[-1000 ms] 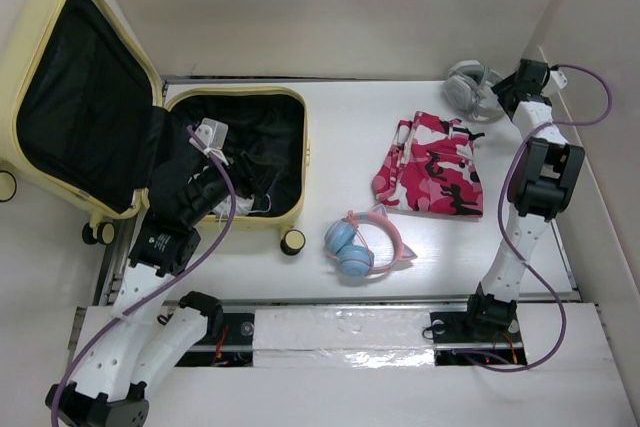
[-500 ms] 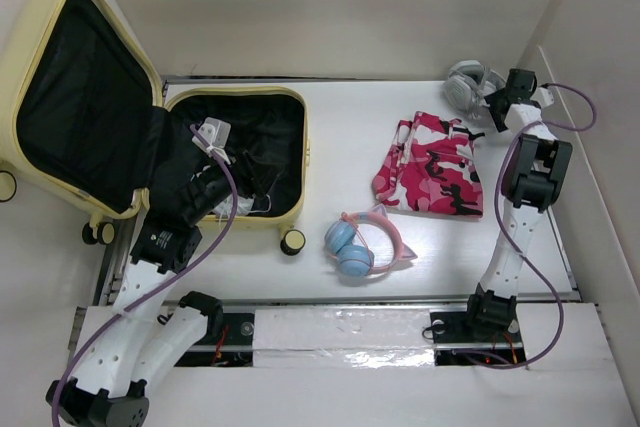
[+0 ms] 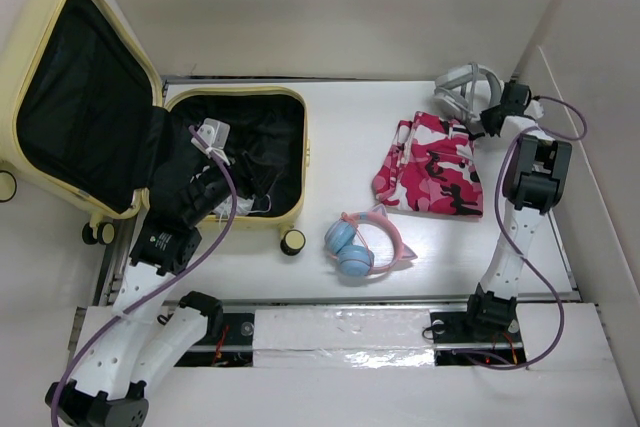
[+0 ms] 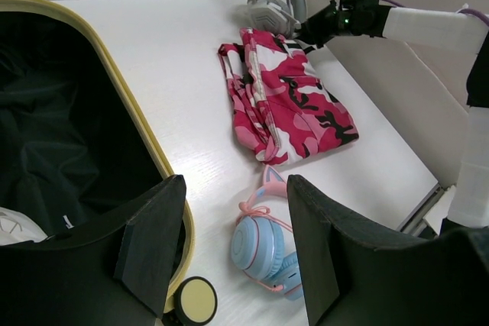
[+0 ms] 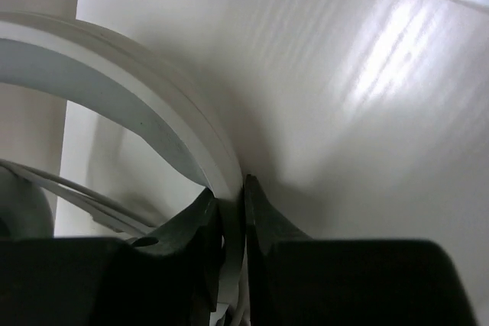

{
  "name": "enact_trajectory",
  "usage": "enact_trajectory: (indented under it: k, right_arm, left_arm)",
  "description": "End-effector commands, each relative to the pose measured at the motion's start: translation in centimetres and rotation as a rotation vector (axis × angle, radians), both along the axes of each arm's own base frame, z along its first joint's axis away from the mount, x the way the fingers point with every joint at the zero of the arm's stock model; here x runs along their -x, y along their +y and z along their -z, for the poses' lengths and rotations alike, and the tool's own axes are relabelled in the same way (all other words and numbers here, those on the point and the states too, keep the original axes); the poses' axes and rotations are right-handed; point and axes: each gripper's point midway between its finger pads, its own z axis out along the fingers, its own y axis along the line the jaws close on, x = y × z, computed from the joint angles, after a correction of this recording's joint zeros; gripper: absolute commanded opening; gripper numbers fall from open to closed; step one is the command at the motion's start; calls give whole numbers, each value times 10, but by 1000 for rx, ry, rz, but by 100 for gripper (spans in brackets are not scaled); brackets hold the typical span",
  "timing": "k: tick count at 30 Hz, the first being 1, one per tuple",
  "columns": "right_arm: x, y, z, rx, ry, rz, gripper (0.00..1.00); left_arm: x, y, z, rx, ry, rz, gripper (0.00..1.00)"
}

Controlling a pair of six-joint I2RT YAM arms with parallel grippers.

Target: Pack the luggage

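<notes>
Jaws of the right gripper (image 5: 228,198) are pinched onto the pale band of the grey headset (image 3: 460,92), one fingertip each side w/ the band btwn them. In the top view that headset shows at approx 1 o'clock of the white table (image 3: 340,117), by the far right corner. Can't tell whether it's lifted off the surface.

Jaws of the left gripper (image 4: 233,211) stand apart w/ nothing btwn them. Its two black fingers (image 4: 153,242) frame the table and the yellow rim below. It hangs over the near right part of the open base.

Luggage (image 3: 303,162) is a pale yellow hard shell lying open at 9–10 o'clock, on the table's left side. Base half is flat w/ black lining and white stuff inside. Lid half is thrown back toward 10 o'clock, past the table's left edge. One wheel (image 3: 292,242) shows at the base's 5 o'clock corner.

Camo garment (image 3: 430,167), pink/white/black, lies folded at 3 o'clock of table centre, just at 7 o'clock of the grey headset. Cat-ear headphones (image 3: 365,242), pink and blue, lie at 6 o'clock of centre, btwn wheel and garment, touching neither.
</notes>
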Motion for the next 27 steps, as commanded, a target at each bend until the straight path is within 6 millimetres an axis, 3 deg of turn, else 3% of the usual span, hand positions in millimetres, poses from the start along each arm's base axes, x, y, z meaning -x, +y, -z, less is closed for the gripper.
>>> enact_trajectory:
  k: [1, 5, 6, 7, 10, 11, 13, 14, 17, 18, 20, 21, 23, 24, 25, 26, 27]
  right_arm:
    - [-23, 16, -96, -33, -341, -56, 0]
    - [-24, 34, -170, -10, -575, -159, 0]
    - [-21, 35, -178, 4, -595, -169, 0]
    - [-16, 43, -204, 33, -637, -192, 0]
    - [-7, 58, -238, 96, -698, -261, 0]
    - [-2, 79, -259, 110, -731, -309, 0]
    - [3, 107, -277, 168, -747, -402, 0]
    - [7, 141, -284, 170, -740, -467, 0]
    - [15, 201, -289, 229, -713, -602, 0]
    - [24, 246, -293, 221, -728, -677, 0]
    - [32, 291, -293, 230, -734, -757, 0]
    - [41, 337, -289, 208, -737, -833, 0]
    - [51, 383, -294, 205, -752, -915, 0]
    - [55, 406, -292, 207, -750, -951, 0]
    - [64, 449, -277, 214, -730, -1018, 0]
    - [67, 467, -267, 220, -700, -1051, 0]
    - [70, 486, -286, 232, -737, -1069, 0]
  left_arm:
    - [3, -1, -19, 20, -69, 5, 52]
    - [4, 1, -22, 26, -78, -2, 52]
    - [5, 1, -22, 26, -79, -2, 52]
    - [5, 1, -22, 27, -78, -3, 52]
    - [6, 2, -23, 32, -82, -8, 52]
    - [6, 2, -24, 32, -88, -8, 52]
    - [7, 2, -25, 34, -89, -7, 52]
    - [8, 3, -26, 36, -94, -7, 52]
    - [9, 5, -30, 39, -109, -16, 52]
    - [9, 5, -30, 39, -108, -19, 52]
    - [9, 6, -30, 39, -109, -25, 52]
    - [10, 6, -30, 39, -109, -25, 52]
    - [10, 6, -31, 41, -114, -23, 52]
    - [8, 8, -31, 40, -114, -33, 52]
    - [8, 8, -31, 40, -113, -33, 52]
    - [9, 9, -31, 42, -114, -34, 52]
    - [11, 9, -32, 43, -119, -33, 52]
